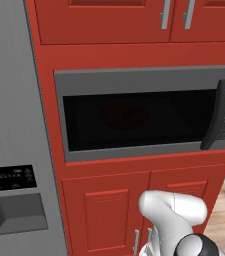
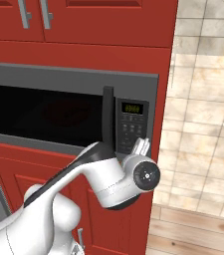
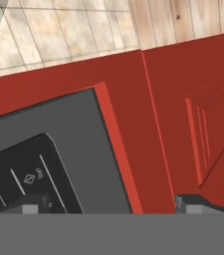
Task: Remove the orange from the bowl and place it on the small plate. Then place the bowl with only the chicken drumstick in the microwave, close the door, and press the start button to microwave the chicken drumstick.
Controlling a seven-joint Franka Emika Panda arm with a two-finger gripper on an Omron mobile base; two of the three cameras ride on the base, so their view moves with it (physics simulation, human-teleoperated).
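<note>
Microwave (image 1: 144, 112) built into red cabinetry (image 1: 109, 200), door (image 1: 134, 120) closed, bowl (image 1: 125, 114) faint behind dark glass. Gripper (image 2: 142, 146) at keypad panel (image 2: 132, 127), fingers apart, empty. Grey fridge (image 1: 11, 125) left; tiled wall (image 2: 208, 99) right.

A tall grey fridge (image 1: 11, 125) stands at the left, its dark control strip (image 1: 9, 178) above a recessed dispenser (image 1: 16, 212). Red upper cabinets (image 1: 104, 20) carry silver handles (image 1: 165, 14); red lower cabinet doors (image 1: 109, 210) sit beneath. Beige tiled wall (image 2: 208, 99) meets a wooden floor (image 2: 198, 231) at the right
</note>
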